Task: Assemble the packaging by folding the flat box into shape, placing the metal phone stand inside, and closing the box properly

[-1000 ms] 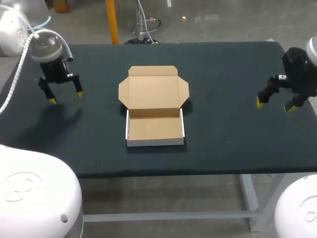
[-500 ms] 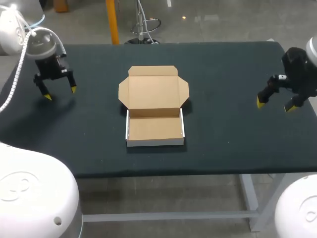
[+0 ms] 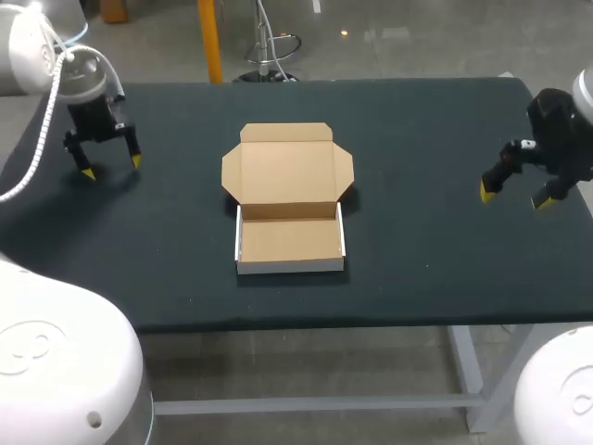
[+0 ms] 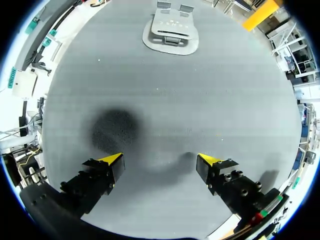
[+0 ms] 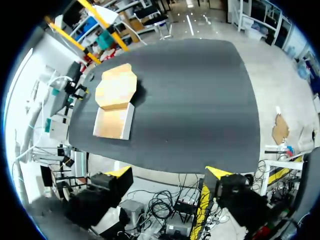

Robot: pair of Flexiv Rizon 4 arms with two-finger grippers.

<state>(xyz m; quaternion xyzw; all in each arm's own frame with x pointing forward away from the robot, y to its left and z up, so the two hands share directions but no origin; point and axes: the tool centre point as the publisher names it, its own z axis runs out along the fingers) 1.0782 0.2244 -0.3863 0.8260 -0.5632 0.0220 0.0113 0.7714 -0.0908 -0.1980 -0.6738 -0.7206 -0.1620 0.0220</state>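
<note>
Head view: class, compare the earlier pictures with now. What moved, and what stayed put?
The left gripper, open and empty, drew back toward the table's far left corner, away from the open brown cardboard box. The right gripper, also open, the box and the dark table stayed as they were.

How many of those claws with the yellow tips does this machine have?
2. The left gripper is near the far left corner of the table, open and empty. The right gripper is by the table's right edge, also open and empty. None seems hidden.
</note>
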